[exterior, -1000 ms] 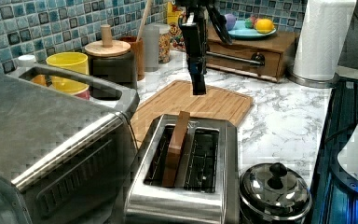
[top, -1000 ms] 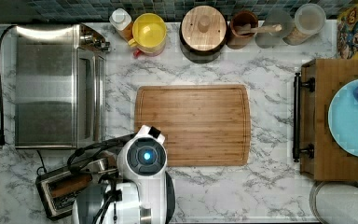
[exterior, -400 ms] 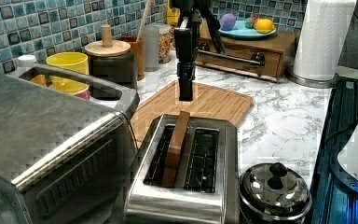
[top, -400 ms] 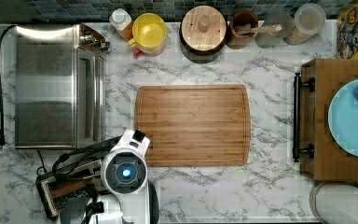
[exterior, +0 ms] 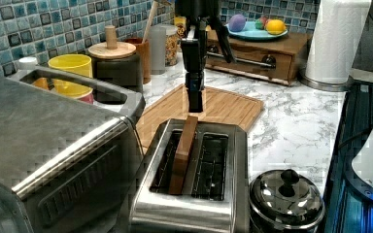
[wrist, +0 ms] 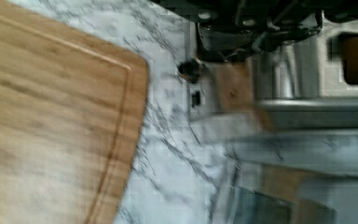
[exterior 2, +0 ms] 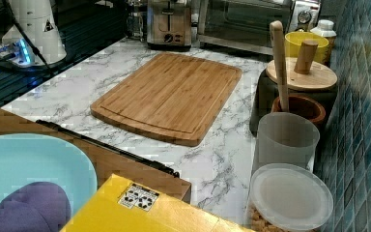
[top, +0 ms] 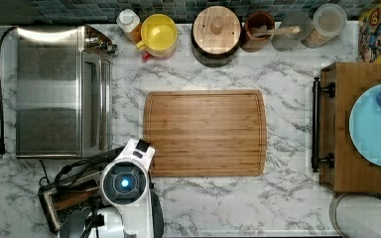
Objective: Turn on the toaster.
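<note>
Robot arm above the toaster on a marble counter.

Top view: the toaster (top: 64, 198) sits at the counter's lower left corner, just below the toaster oven (top: 59, 91) and partly covered by the arm, which also overlaps the lower left corner of the cutting board (top: 206, 133). Left view: the toaster (exterior: 192, 179) stands in the foreground with a brown slice (exterior: 183, 153) upright in its left slot; the gripper (exterior: 194, 99) hangs pointing down just above the toaster's far end, and whether its fingers are apart or together cannot be told. A lidded pot (exterior: 285, 199) stands just beside the toaster. Right view: the toaster (exterior 2: 169, 24) is at the far end of the counter, beyond the cutting board (exterior 2: 169, 96). Wrist view: the board's corner (wrist: 51, 121) and blurred steel surfaces appear.
</note>
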You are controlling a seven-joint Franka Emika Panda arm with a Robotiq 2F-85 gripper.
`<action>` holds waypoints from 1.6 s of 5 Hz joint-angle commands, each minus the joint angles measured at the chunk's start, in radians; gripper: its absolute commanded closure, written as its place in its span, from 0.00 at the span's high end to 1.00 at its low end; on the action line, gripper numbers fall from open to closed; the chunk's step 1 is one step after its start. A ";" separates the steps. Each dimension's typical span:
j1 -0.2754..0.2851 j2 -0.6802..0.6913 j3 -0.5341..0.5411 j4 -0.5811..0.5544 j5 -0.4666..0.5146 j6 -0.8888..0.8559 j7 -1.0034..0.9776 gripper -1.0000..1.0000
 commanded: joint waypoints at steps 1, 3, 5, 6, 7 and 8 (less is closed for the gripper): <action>-0.004 0.024 0.001 -0.018 0.003 0.005 0.091 0.00; 0.012 0.096 0.013 -0.003 -0.040 -0.007 0.109 0.00; -0.092 0.182 0.111 -0.008 -0.075 0.020 0.152 0.00; -0.064 0.266 0.077 -0.009 -0.071 0.023 0.153 0.00; -0.066 0.358 0.088 -0.033 -0.077 0.030 0.179 0.00; -0.060 0.351 0.086 -0.083 -0.042 0.062 0.157 0.00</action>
